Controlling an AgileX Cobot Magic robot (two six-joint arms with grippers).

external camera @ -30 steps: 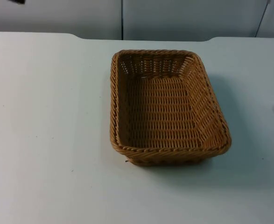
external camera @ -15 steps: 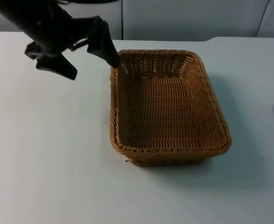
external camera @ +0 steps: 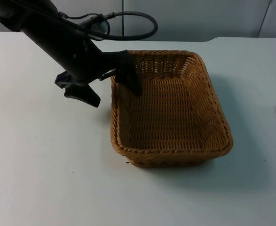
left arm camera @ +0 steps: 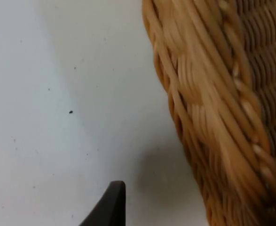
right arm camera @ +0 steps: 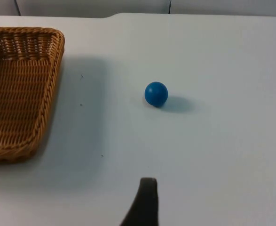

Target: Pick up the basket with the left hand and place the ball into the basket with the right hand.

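Rectangular brown wicker basket [external camera: 168, 108] sits mid-table on white table top [external camera: 43, 165]. Left gripper [external camera: 110, 87] straddles basket's left rim near far corner, fingers apart, one inside, one outside. Small blue ball [right arm camera: 156, 93] lies to the right, well apart from basket. Right gripper's state: cannot tell.

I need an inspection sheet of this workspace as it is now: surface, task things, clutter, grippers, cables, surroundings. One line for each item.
Surface: white table, a few small dark specks.
Basket: wicker basket standing on the table, nothing inside.
Ball: blue ball on the table, apart from the basket.
Clutter: nothing seen.
Left gripper: left gripper open, astride the basket's left rim, one finger inside and one outside.
Right gripper: its arm waits, aimed toward the ball.
Cables: nothing seen apart from the robot's own.
Surroundings: grey partition wall behind the table.
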